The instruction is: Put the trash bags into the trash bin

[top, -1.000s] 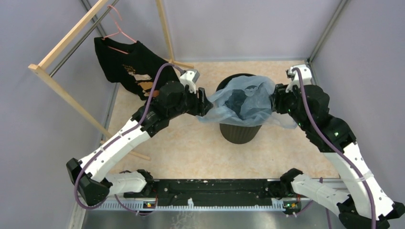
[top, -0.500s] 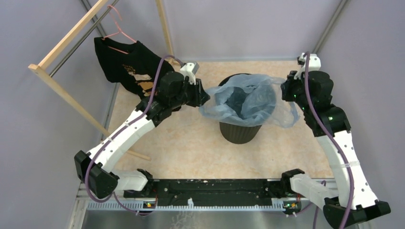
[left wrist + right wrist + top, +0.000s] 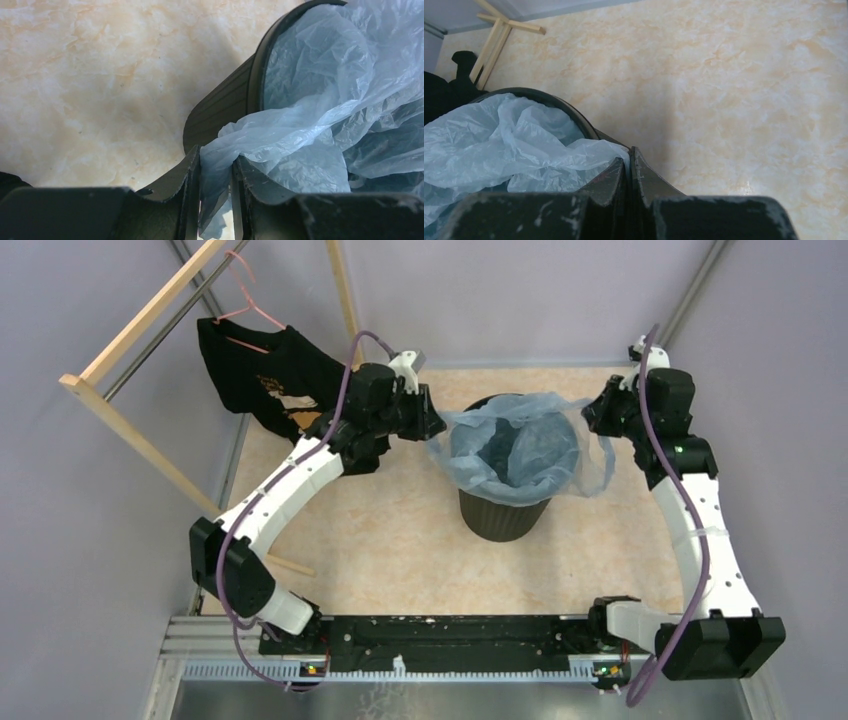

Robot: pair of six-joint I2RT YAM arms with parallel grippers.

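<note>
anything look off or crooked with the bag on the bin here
The bag sits unevenly on the bin: film drapes over the rim on the near and right sides, but the far-left rim is bare black. The left gripper and right gripper each pinch its edge. No tear or spill shows.

One bag (image 3: 515, 445), one bin (image 3: 500, 521), one shirt (image 3: 250, 370)

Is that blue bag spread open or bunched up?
Spread open. The trash bag hangs into the trash bin with its mouth stretched wide over the rim; the left gripper and right gripper each pinch one side.
</note>
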